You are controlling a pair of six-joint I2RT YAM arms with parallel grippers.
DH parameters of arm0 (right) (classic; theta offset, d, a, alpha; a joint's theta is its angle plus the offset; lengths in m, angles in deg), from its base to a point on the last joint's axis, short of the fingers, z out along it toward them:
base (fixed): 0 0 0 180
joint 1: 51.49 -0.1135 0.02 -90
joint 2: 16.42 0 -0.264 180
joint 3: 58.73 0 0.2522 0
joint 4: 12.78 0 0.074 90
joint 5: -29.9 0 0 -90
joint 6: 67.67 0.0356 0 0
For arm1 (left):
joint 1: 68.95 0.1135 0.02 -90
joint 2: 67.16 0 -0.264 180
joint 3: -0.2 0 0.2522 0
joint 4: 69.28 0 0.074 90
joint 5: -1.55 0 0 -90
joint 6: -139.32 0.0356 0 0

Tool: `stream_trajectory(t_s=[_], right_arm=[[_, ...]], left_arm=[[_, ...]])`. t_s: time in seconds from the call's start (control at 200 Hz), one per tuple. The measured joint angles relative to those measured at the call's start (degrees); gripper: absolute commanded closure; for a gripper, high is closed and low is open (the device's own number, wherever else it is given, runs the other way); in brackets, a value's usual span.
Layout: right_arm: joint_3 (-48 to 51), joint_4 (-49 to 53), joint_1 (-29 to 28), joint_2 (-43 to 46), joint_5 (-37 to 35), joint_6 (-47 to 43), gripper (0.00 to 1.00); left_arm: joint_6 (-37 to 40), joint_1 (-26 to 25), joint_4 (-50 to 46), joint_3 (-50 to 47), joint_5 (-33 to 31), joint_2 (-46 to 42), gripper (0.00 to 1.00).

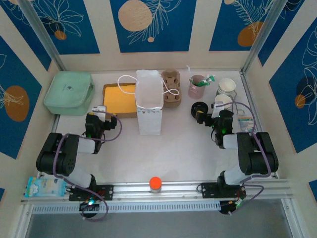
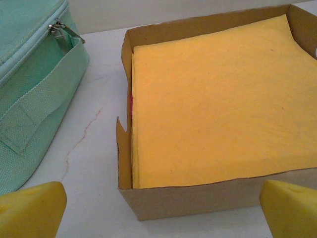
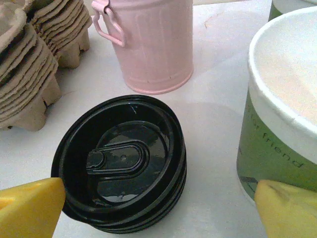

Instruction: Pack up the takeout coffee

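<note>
Coffee lid (image 3: 119, 161), round black plastic, sat on white worktop (image 3: 213, 119) between pulp cup carriers (image 3: 29, 79) and lidless olive-green paper cup (image 3: 277, 124) | right end effector (image 3: 158, 208) spread, just before it | left end effector (image 2: 161, 210) spread, facing cardboard box (image 2: 198, 198)

Upright white bag (image 1: 149, 113) beside pulp carriers (image 1: 171, 89)

The lid (image 3: 119, 163) is black, the pail (image 3: 153, 44) pink, the cloth (image 2: 218, 99) yellow, the bag (image 2: 29, 74) mint-green.
</note>
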Motion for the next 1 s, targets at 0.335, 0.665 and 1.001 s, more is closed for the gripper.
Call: stream_trajectory(t_s=[0.335, 0.665, 1.001], right_arm=[[0.0, -0.17, 0.0, -0.02, 0.2, 0.0, 0.01], [0.0, -0.2, 0.0, -0.02, 0.2, 0.0, 0.01], [0.0, -0.2, 0.0, -0.02, 0.2, 0.0, 0.01]], left_arm=[[0.59, 0.0, 0.0, 0.0, 0.02, 0.0, 0.0], [0.59, 0.0, 0.0, 0.0, 0.0, 0.0, 0.0], [0.59, 0.0, 0.0, 0.0, 0.0, 0.0, 0.0]])
